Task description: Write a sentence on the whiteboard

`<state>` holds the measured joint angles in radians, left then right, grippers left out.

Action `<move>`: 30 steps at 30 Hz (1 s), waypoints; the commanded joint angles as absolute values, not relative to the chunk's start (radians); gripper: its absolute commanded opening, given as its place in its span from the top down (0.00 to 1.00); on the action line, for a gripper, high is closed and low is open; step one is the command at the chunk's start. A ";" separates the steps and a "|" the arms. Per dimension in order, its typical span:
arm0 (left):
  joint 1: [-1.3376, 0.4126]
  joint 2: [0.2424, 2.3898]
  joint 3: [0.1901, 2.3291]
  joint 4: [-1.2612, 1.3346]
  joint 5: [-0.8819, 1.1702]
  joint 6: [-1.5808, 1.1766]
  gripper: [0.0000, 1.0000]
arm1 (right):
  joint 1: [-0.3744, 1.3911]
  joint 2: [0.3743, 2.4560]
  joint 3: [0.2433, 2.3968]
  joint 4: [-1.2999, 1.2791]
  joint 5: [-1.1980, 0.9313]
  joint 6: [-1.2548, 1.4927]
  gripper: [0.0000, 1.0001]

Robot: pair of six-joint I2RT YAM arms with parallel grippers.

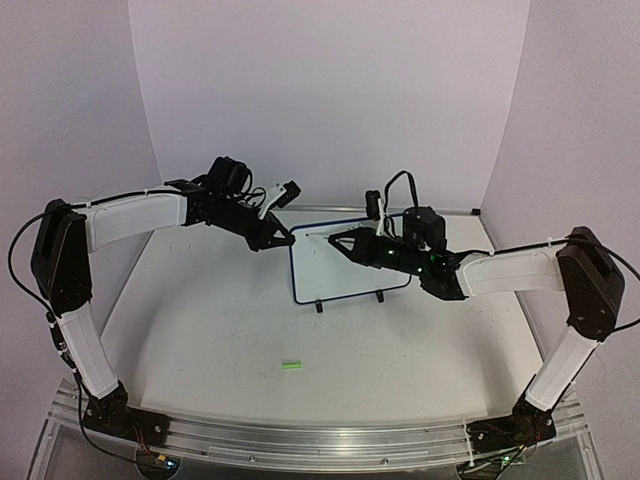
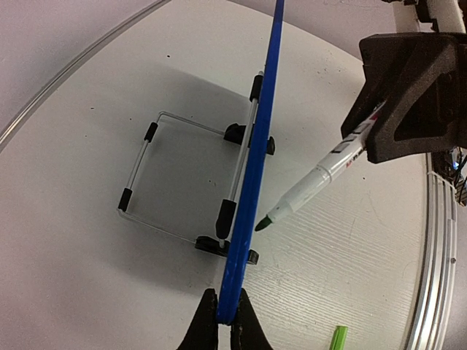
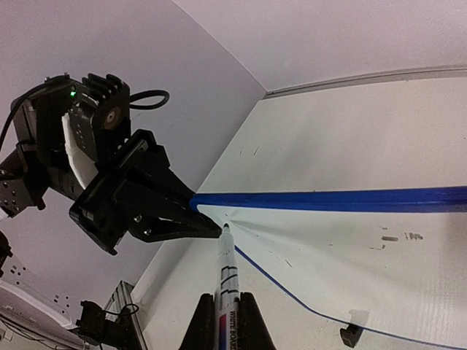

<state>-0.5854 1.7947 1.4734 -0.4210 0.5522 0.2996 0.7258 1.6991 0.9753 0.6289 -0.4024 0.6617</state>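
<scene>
The whiteboard (image 1: 350,268) stands upright on two black feet at mid-table. Its face is white with a thin blue rim (image 3: 328,199). No green words show on it, only a few faint dark specks (image 3: 398,237). My left gripper (image 1: 289,239) is shut on the board's top left corner, its jaws pinching the blue rim (image 2: 255,168) in the left wrist view (image 2: 222,321). My right gripper (image 3: 226,310) is shut on an uncapped white marker (image 3: 226,281). The marker's green tip (image 2: 263,222) is at the board's face just inside that corner, touching or nearly so.
The marker's green cap (image 1: 291,366) lies on the table in front of the board, also seen in the left wrist view (image 2: 337,339). A wire stand (image 2: 182,175) props the board from behind. Purple walls enclose the back and sides.
</scene>
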 commanded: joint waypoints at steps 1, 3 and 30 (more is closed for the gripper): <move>-0.578 1.818 1.514 -0.445 0.517 0.323 1.00 | 0.733 1.716 1.017 0.681 -0.363 0.668 1.00; -0.578 1.818 1.514 -0.446 0.516 0.325 1.00 | 0.733 1.719 1.017 0.685 -0.353 0.668 1.00; -0.578 1.818 1.523 -0.456 0.518 0.334 1.00 | 0.733 1.804 1.018 0.680 -0.362 0.673 1.00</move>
